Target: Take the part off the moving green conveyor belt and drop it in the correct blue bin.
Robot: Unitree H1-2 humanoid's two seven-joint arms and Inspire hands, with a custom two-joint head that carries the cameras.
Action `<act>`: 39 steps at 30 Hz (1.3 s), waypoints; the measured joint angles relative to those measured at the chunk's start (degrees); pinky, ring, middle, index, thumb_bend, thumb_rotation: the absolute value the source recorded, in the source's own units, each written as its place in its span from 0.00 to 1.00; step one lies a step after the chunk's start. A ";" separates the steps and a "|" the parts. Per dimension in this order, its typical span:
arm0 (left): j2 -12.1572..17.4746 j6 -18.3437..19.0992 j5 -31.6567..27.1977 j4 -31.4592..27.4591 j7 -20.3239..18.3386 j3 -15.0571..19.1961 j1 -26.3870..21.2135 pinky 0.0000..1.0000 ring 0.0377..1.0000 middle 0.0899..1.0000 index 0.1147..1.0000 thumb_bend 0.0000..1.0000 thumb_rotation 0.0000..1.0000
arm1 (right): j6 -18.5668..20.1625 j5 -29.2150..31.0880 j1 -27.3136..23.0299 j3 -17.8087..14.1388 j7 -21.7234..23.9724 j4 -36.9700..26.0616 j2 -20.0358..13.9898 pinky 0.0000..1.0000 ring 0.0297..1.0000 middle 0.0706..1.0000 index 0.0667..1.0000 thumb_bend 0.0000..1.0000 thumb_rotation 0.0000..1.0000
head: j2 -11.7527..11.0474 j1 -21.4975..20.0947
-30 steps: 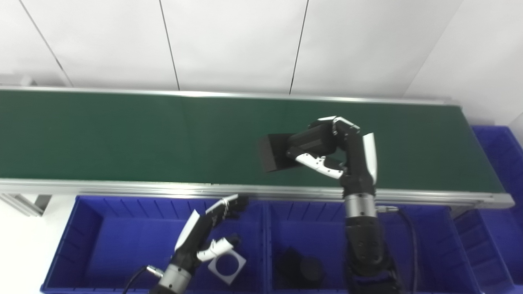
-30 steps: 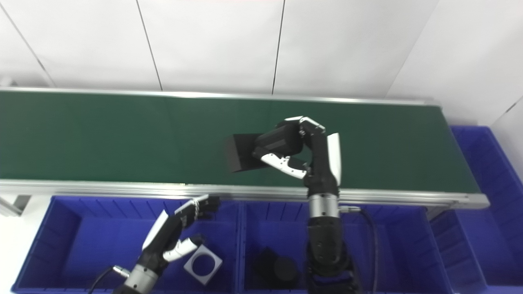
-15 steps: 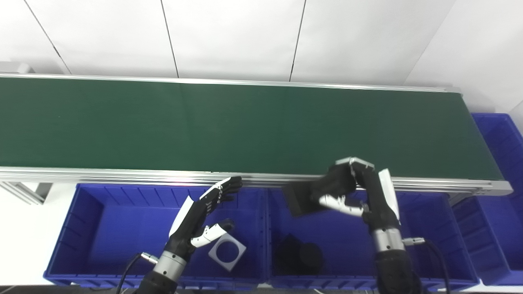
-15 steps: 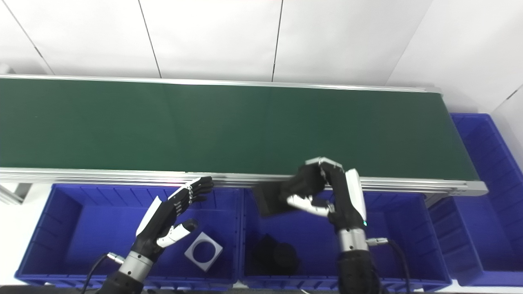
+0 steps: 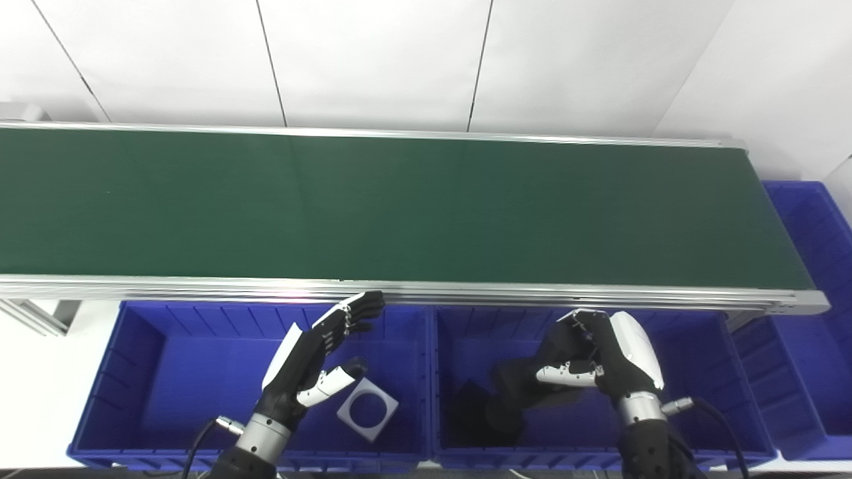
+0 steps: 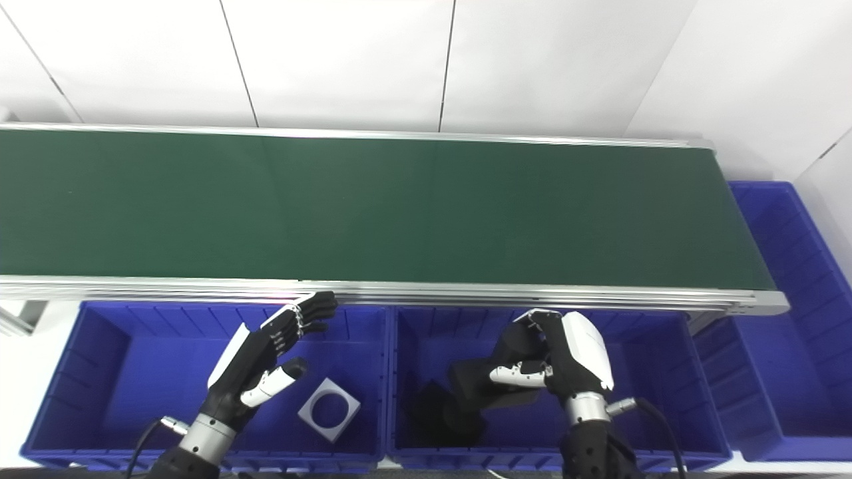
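My right hand (image 5: 592, 362) is shut on a black block-shaped part (image 5: 526, 391) and holds it low inside the middle blue bin (image 5: 699, 372), just above other black parts (image 5: 476, 419) on the bin floor. It shows the same in the right eye view (image 6: 552, 362). My left hand (image 5: 313, 356) is open and empty, raised above the left blue bin (image 5: 166, 372). The green conveyor belt (image 5: 399, 206) carries nothing in view.
A white square plate with a round hole (image 5: 367, 409) lies in the left bin beside my left hand. A third blue bin (image 5: 815, 266) stands at the belt's right end. The belt's metal rail (image 5: 399, 289) runs just behind the bins.
My right hand has carried the black part off the belt, over the rail and down into the middle bin. My left hand stays open above the left bin. The camera view has shifted a little.
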 measured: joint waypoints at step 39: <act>-0.13 0.00 2.68 -0.20 -1.85 2.20 0.87 0.81 0.84 0.85 0.85 0.72 0.68 | -27.51 31.05 5.93 5.25 7.90 0.81 -1.76 0.75 0.81 0.87 0.91 0.96 0.37 | -2.11 4.91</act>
